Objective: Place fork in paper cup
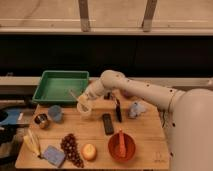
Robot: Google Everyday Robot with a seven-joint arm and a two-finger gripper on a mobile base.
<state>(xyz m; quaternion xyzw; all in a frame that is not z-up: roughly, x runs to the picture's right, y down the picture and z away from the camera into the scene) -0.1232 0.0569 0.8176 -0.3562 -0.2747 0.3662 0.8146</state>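
Note:
The white paper cup (83, 111) stands on the wooden table, left of centre, in front of the green tray. The thin pale fork (75, 96) leans up and to the left, with its lower end at the cup's rim or just inside it. My gripper (86, 101) is right above the cup at the end of the white arm, which reaches in from the right. It is shut on the fork's lower part. The fork's tip is hidden by the cup and the gripper.
A green tray (61, 86) sits behind the cup. A small blue-grey cup (55, 113) and a metal tin (41, 120) stand to the left. A black remote (107, 123) and a dark knife (117, 110) lie to the right. In front are grapes (71, 148), a banana (32, 143) and a red bowl (122, 147).

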